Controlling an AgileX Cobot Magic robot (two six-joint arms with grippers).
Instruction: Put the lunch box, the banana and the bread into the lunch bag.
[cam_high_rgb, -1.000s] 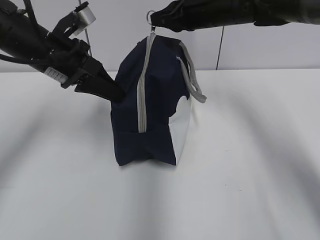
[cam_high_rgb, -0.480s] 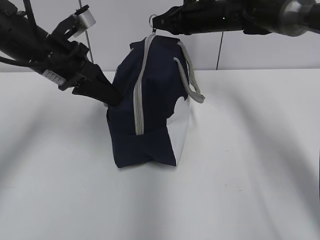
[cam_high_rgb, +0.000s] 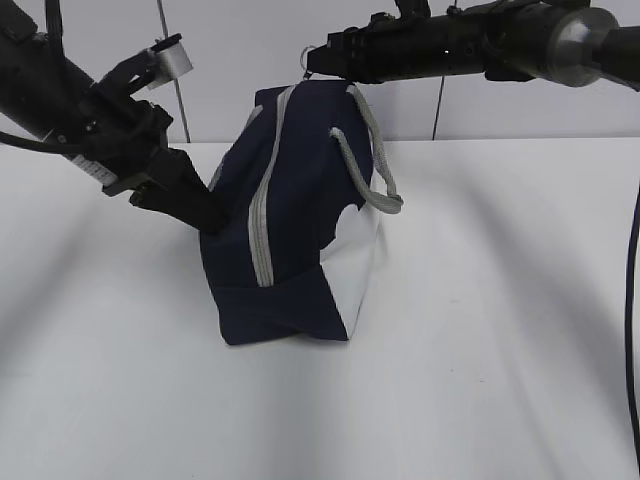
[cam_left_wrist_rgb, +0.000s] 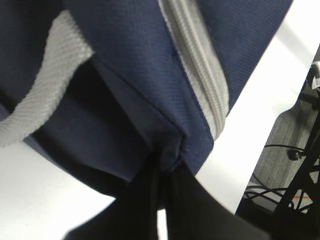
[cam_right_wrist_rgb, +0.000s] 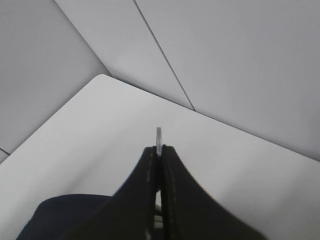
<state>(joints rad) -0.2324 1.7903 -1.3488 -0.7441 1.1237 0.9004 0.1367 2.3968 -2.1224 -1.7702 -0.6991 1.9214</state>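
The navy blue fabric lunch bag (cam_high_rgb: 290, 215) stands on the white surface (cam_high_rgb: 480, 330), its top leaning right. The left pincer (cam_high_rgb: 212, 215) pinches its end seam; the right pincer (cam_high_rgb: 316, 62) is clamped on the metal zipper ring (cam_right_wrist_rgb: 159, 136).

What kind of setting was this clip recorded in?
Probably a lab bench, not a kitchen: a bare white table, plain panelled walls, and loose cables by a stand beyond the table's edge.
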